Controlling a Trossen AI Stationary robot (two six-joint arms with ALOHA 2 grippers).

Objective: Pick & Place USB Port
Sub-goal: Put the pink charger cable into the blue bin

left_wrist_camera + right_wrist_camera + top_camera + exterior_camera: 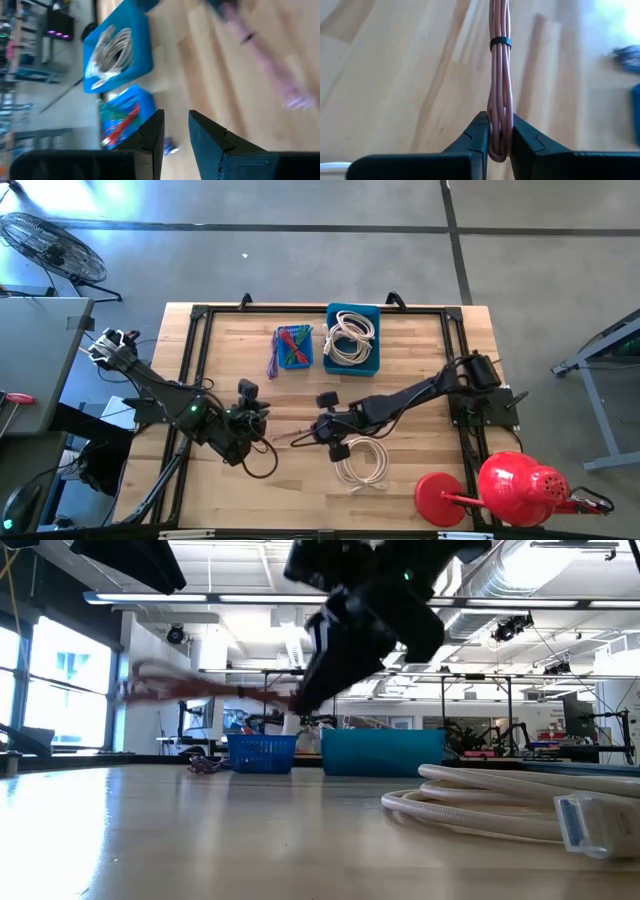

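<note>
My right gripper (499, 142) is clamped tight on the pink bundled cable (500, 75), lifted mid-frame above the counter (420, 390). Pick done, placing left: the blue baskets (294, 348) wait upper centre. My left gripper (175, 137) hangs slightly parted, empty, lower left.

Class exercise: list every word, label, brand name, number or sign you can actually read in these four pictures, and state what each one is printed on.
No readable text in any view.
Blue solid tub of coiled white cables: no label shows.
Blue mesh basket of coloured cables: none.
Pink bundled cable in the right gripper: plain black tie only.
Lab screens in the low view: too blurred to read.
</note>
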